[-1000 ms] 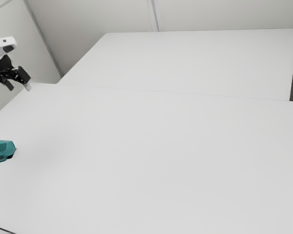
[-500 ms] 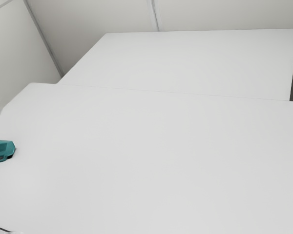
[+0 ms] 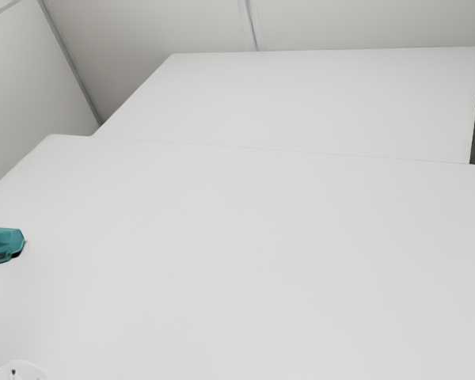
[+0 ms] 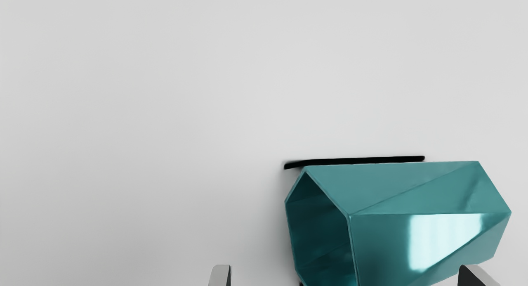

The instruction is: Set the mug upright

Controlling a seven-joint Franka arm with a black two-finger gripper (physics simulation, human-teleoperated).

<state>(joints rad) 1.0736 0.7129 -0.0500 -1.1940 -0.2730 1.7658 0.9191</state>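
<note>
The teal faceted mug [image 3: 1, 246] lies on its side on the white table, cut off by the exterior view's left edge. In the wrist view the mug [image 4: 392, 220] presents its dark open mouth, and a thin black strip runs along one flank. My gripper [image 4: 347, 275] is open, its two fingertips wide apart, with part of the mug showing between them. One fingertip overlaps the mug's closed-end side in that view; the other stands off beyond the mouth. Whether either touches it, I cannot tell.
A broad white tabletop [image 3: 245, 261] surrounds the mug, with a second white surface [image 3: 301, 99] behind it. In the exterior view's lower left corner is a rounded white part [image 3: 17, 372], apparently of the arm, beside a dark cable.
My gripper has moved down and toward the exterior view's left, past its edge. The rounded white part has come in at the lower left corner. The mug has stayed where it was.
</note>
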